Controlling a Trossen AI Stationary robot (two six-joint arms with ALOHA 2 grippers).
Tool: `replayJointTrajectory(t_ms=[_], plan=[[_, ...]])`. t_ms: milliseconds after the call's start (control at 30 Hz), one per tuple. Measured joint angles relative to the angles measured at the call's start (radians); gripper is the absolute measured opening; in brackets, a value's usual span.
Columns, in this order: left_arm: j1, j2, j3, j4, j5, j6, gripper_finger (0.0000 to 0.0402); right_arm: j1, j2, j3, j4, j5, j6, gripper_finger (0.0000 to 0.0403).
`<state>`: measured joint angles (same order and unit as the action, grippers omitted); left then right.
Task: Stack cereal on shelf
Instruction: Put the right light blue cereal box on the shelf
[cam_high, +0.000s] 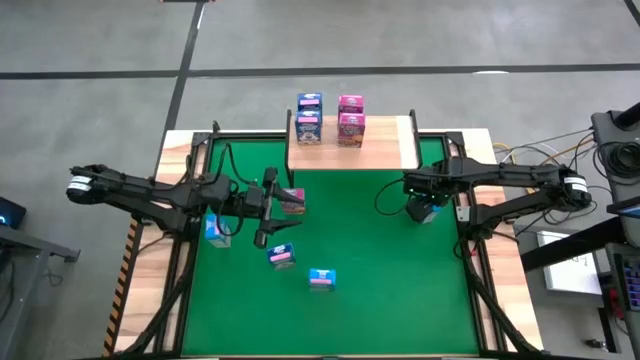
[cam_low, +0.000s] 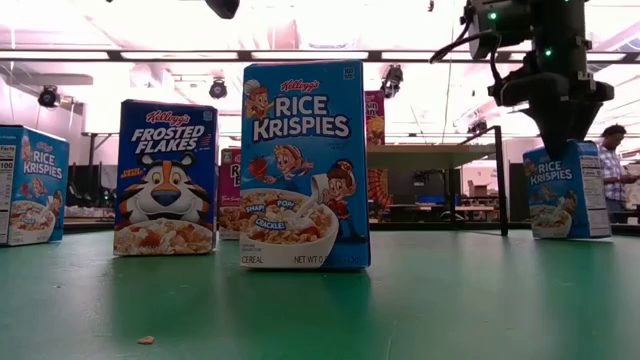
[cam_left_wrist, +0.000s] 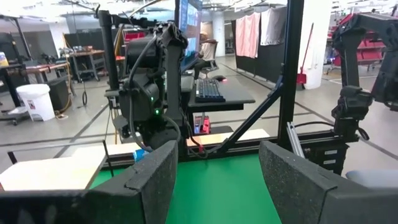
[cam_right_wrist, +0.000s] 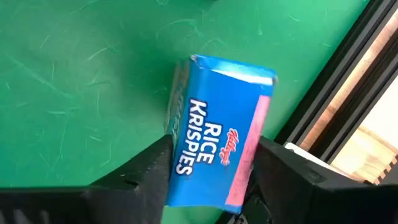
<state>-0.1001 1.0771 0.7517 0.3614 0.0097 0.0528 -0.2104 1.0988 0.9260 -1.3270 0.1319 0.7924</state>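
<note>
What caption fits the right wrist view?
Right gripper straddling an upright Rice Krispies box on the green table.

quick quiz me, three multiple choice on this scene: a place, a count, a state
1. The Rice Krispies box under the right gripper stands:
A on the shelf
B by the table's right edge
C on the floor

2. Cereal boxes on the shelf:
A two
B four
C six

3. The left gripper is:
A open, empty
B shut on a pink box
C shut on a blue box

Answers:
1 B: the high view shows the right gripper over the Rice Krispies box at the table's edge.
2 B: four boxes stand on the shelf.
3 A: the left gripper's fingers stand apart, nothing between.
</note>
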Motion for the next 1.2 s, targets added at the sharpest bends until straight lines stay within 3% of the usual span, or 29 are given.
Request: replayJointTrajectory(t_ms=[200, 400, 667, 800, 900, 1067, 1200], plan=[[-0.001, 0.001, 0.000, -0.016, 0.000, -0.042, 0.0210, 0.000, 0.000, 0.000, 0.000, -0.001, -0.008, 0.0147], [-0.002, 0.001, 0.000, -0.024, 0.000, -0.058, 0.0210, 0.000, 0.000, 0.005, 0.000, -0.041, -0.038, 0.0128], [-0.002, 0.001, 0.000, -0.024, 0.000, -0.059, 0.0210, 0.026, 0.000, 0.137, 0.035, -0.293, -0.166, 0.0131], [-0.002, 0.001, 0.000, -0.022, 0.000, -0.058, 0.0210, 0.060, 0.002, 0.251, 0.089, -0.327, -0.210, 0.0132], [-0.002, 0.001, 0.000, -0.021, 0.000, -0.054, 0.0210, 0.063, 0.003, 0.355, 0.106, -0.270, -0.224, 0.0131], [-0.002, 0.001, 0.000, -0.014, 0.000, -0.049, 0.0210, 0.052, 0.008, 0.516, 0.098, -0.008, -0.296, 0.0125], [-0.002, 0.001, 0.000, -0.010, 0.000, -0.037, 0.0210, -0.009, 0.053, 0.642, 0.055, 0.025, -0.402, 0.0124]])
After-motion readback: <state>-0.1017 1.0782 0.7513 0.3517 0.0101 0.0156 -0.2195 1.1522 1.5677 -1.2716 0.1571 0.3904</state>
